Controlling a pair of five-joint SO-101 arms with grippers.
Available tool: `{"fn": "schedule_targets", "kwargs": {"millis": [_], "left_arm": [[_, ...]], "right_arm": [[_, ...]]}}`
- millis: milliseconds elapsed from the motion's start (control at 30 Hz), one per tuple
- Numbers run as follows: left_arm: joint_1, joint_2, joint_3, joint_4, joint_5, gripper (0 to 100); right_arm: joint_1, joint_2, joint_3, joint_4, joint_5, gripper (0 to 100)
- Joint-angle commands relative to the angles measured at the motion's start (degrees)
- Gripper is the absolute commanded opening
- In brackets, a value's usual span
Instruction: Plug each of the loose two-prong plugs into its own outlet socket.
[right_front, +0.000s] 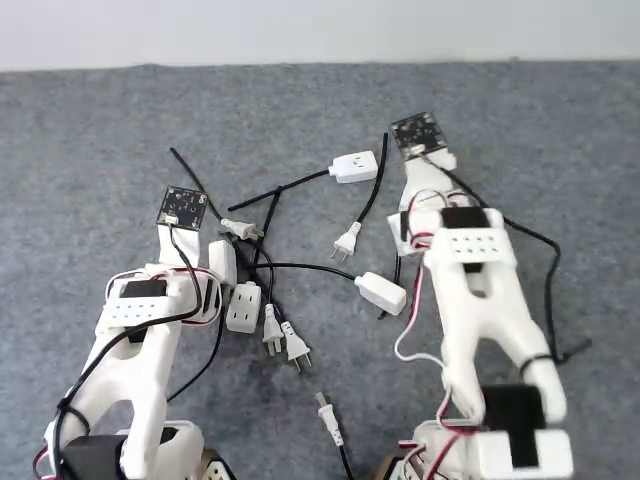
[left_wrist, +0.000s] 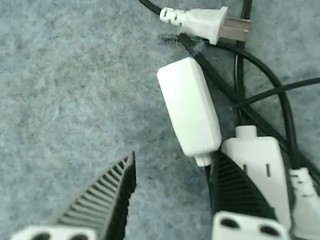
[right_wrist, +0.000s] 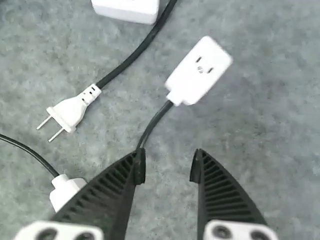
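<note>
Several white two-prong plugs on black cords lie loose on the grey carpet, among them plug (right_front: 238, 229), plug (right_front: 345, 240) and a pair (right_front: 284, 338). My left gripper (left_wrist: 172, 200) is open just above the carpet, at the near end of a long white socket block (left_wrist: 189, 112). One of its fingers (left_wrist: 235, 190) overlaps a slotted outlet (left_wrist: 262, 165). A plug (left_wrist: 205, 22) lies beyond the block. My right gripper (right_wrist: 167, 172) is open and holds nothing. It faces a white outlet (right_wrist: 199, 70), whose cord runs back past one finger. A plug (right_wrist: 67, 112) lies to one side.
Black cords cross in a tangle at mid-table (right_front: 265, 250). Two more socket blocks lie farther back (right_front: 352, 165) and between the arms (right_front: 380, 292). A lone plug (right_front: 328, 418) rests near the front edge. The left arm (right_front: 150, 310) and right arm (right_front: 470, 270) flank the pile.
</note>
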Motion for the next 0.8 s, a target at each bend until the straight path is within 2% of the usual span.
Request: {"fn": "schedule_targets", "kwargs": {"millis": [0,267,633,767], "left_arm": [[-0.44,0.0,-2.68,-1.41,0.7,24],[-0.44,0.0,-2.77,-1.49,0.7,24],[-1.58,0.0,-2.77,-2.2,0.7,24],[-1.58,0.09,-2.77,-2.29,0.7,24]], "right_arm": [[-3.74,4.18,-3.87,-1.63,-0.7,15.8],[-11.21,5.93,-3.87,-1.63,-2.29,15.7],[-21.49,5.41,-5.36,-0.13,-35.69,15.5],[-22.11,1.54,-6.86,3.03,-40.18,15.8]]}}
